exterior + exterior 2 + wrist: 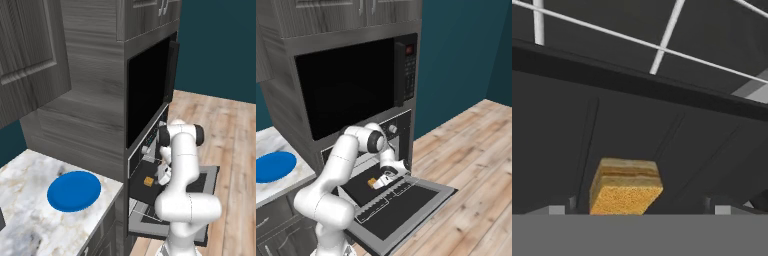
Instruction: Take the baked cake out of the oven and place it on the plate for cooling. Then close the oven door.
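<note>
The baked cake (626, 187), a small orange-brown block, sits on the dark tray inside the oven (391, 129). It also shows as a small block in both base views (148, 181) (372, 183). My gripper (384, 180) is reached into the oven mouth, just to the right of the cake, and it is open. In the hand view the cake lies between the two wide-apart fingertips (556, 210), touching neither. The oven door (406, 210) hangs dropped open, flat under my arm. The blue plate (74, 190) lies on the marble counter to the left.
Above the oven is a large microwave with its black door (406, 70) shut. A wire rack (662, 47) lies under the tray. Grey cabinets (30, 55) hang over the counter (25, 225). Wooden floor (476, 150) stretches to the right.
</note>
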